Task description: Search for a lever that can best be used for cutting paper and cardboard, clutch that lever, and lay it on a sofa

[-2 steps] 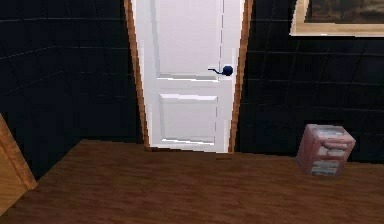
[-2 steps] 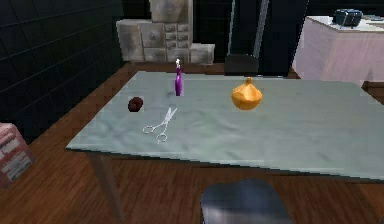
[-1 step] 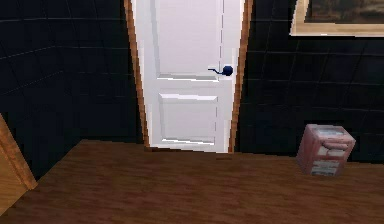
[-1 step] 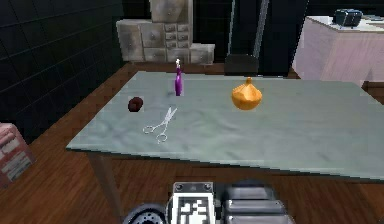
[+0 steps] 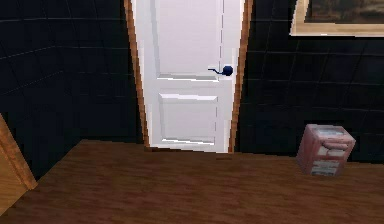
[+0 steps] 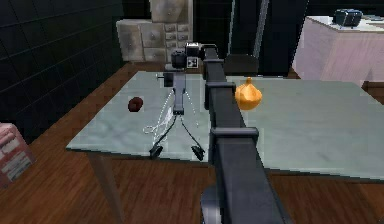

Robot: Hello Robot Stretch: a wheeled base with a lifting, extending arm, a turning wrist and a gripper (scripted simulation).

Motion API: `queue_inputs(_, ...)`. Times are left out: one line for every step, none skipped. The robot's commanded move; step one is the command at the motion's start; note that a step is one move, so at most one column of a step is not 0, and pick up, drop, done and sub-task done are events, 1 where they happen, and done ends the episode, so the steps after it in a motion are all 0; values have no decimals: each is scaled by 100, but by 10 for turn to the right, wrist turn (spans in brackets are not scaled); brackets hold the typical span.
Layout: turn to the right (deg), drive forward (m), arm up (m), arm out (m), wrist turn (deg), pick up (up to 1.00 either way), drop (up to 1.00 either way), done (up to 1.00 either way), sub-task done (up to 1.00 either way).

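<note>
- pincer (image 6: 172, 82) at the far end of the arm (image 6: 225, 120), above the table (image 6: 300, 135); spread; cannot tell if it holds anything.
- scissors-like thing (image 6: 177, 122) lies on the table just left of and behind the pincer's open fingers: thin and pale, with loops. Contact unclear.
- Likely light, stiff, slick and flat on the top; best taken where the legs cross.
- small dark blob (image 6: 135, 102) near, toward the view's left of the pincer.
- orange round thing (image 6: 248, 93) near, beyond the arm.
- striped box (image 6: 8, 155) on the floor, well apart; contents hidden.
</note>
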Motion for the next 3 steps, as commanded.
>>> queue_inputs(0,0,0,0,450,0,0,0,0)
queue_inputs(0,0,0,0,450,0,0,0,0)
queue_inputs(0,0,0,0,450,0,0,0,0)
